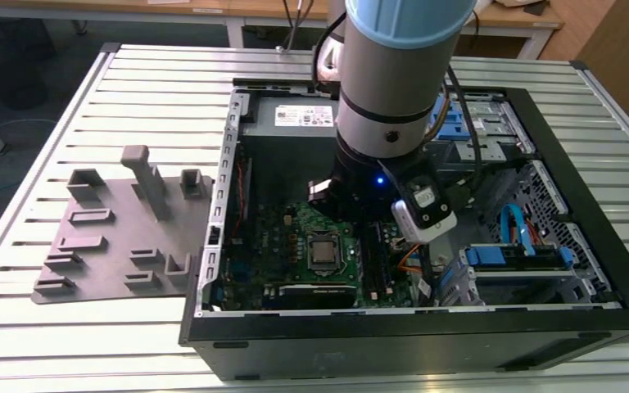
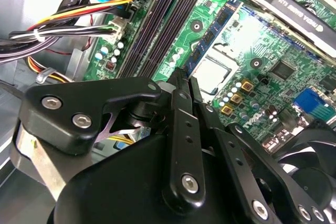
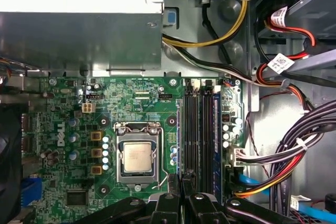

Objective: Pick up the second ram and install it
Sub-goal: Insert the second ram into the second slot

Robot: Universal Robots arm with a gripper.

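Gripper (image 2: 184,80) pressed together, holding a ram stick, poised above black memory slots (image 3: 198,135) on green motherboard (image 3: 142,108).

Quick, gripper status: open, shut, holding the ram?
Gripper: fingers pressed together over the black slots on the motherboard; a ram sits between them.

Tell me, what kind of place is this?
Probably a robotics lab or workshop. An open computer case lies on a slatted metal table with its green motherboard showing, a robot arm reaches into it, and a grey parts holder sits beside it.
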